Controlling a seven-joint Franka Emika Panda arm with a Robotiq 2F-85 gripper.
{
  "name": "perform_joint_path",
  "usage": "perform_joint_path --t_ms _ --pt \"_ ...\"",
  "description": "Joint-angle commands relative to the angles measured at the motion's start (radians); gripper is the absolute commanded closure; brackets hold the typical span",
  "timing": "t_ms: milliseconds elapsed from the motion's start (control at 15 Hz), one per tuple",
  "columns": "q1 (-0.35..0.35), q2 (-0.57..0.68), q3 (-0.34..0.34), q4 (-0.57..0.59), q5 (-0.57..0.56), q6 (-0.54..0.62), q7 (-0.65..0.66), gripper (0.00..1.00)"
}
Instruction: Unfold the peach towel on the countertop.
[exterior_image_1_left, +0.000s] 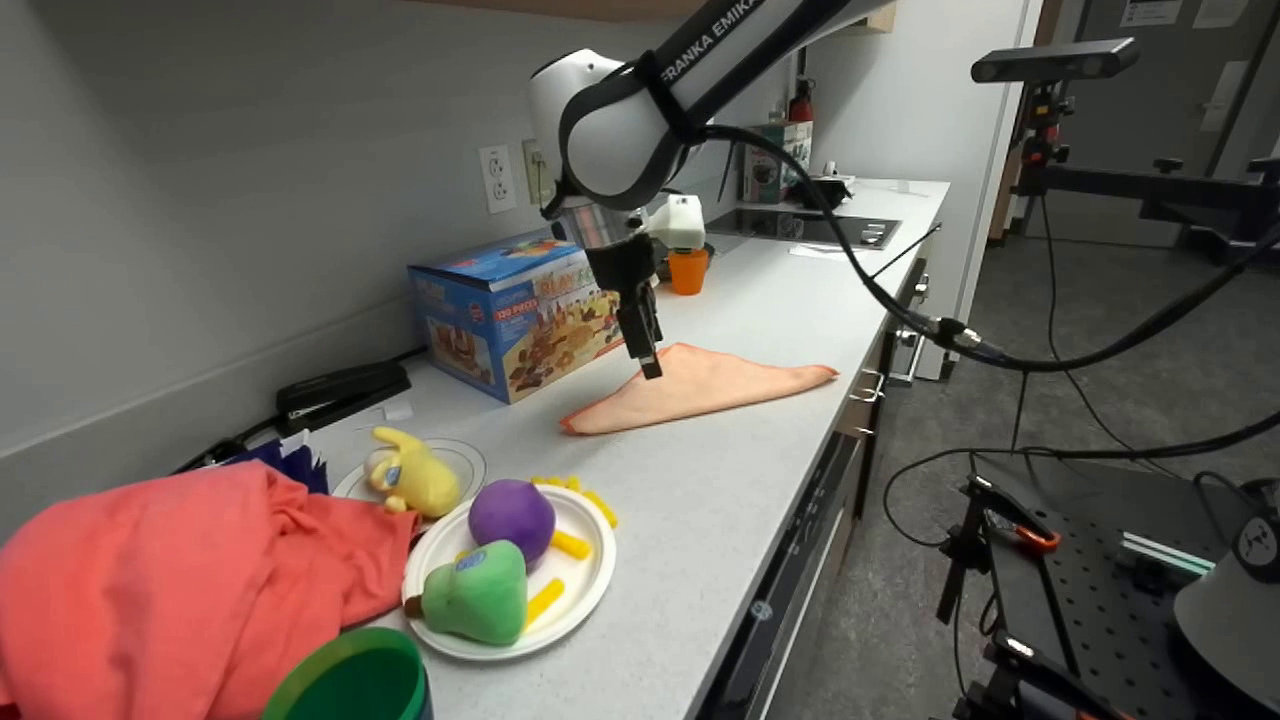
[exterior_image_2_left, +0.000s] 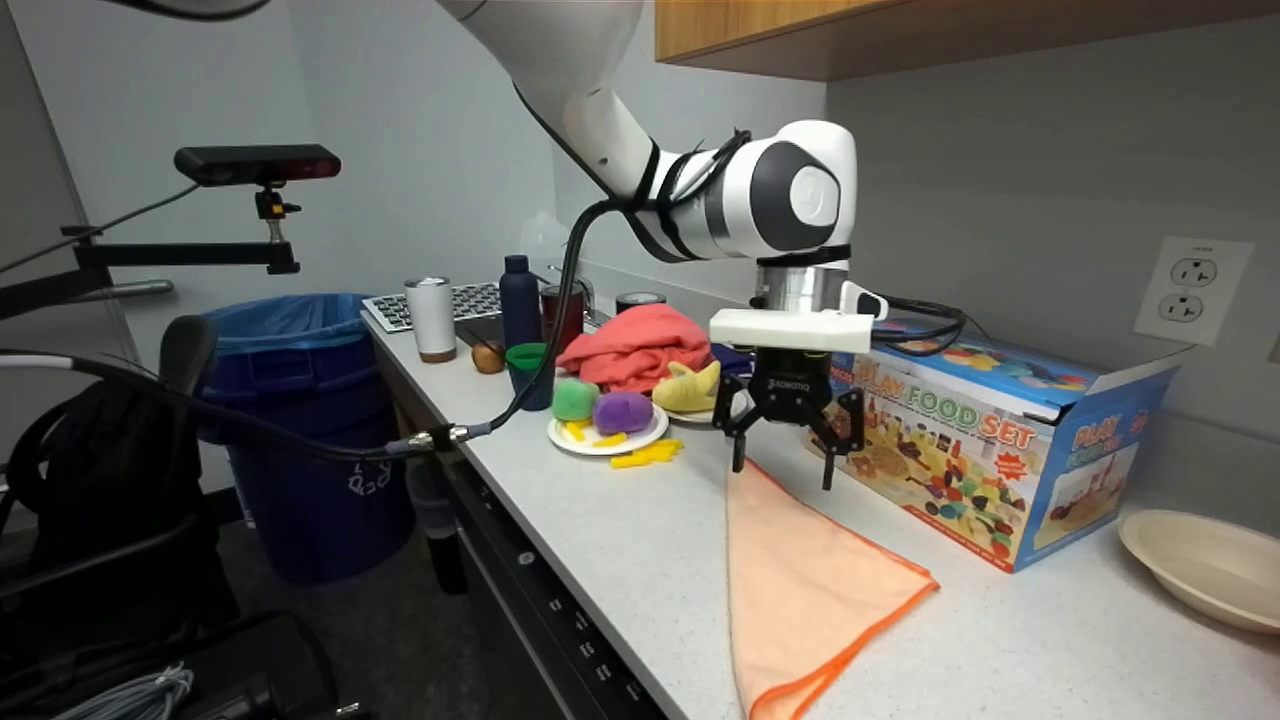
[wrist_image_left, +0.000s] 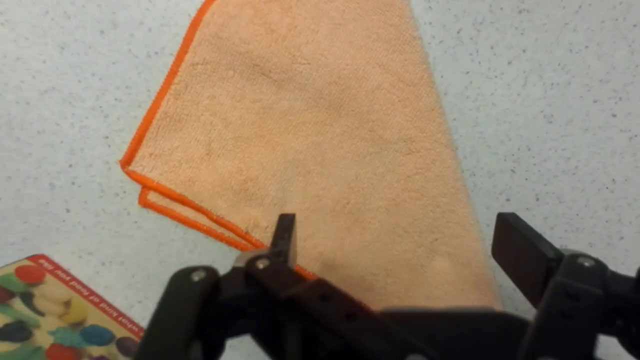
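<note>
The peach towel (exterior_image_1_left: 715, 385) lies folded in a rough triangle on the white countertop (exterior_image_1_left: 650, 540). It has orange trim; it also shows in an exterior view (exterior_image_2_left: 805, 590) and in the wrist view (wrist_image_left: 325, 125). In the wrist view two trimmed edges lie nearly on top of each other at its left corner, so two layers show. My gripper (exterior_image_2_left: 783, 477) is open and empty, pointing down above the towel's end nearer the toy food. It also shows in an exterior view (exterior_image_1_left: 650, 368). In the wrist view its fingers (wrist_image_left: 396, 220) stand apart over the towel, whose near end is hidden behind the gripper.
A play food box (exterior_image_2_left: 950, 460) stands beside the towel along the wall. A white plate (exterior_image_1_left: 590, 600) with plush toys and yellow pieces, a coral cloth (exterior_image_1_left: 170, 580) and a green cup (exterior_image_1_left: 350, 680) are on the counter. A beige bowl (exterior_image_2_left: 1210, 565) sits past the box.
</note>
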Motion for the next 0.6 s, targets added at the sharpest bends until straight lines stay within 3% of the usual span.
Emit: perform_joint_path --t_ms 0,533 --pt "-0.010 -0.014 -0.001 -0.015 -0.002 0.012 0.002 0.00" --pt "-0.012 -0.016 0.000 -0.024 -0.001 0.016 0.003 0.00"
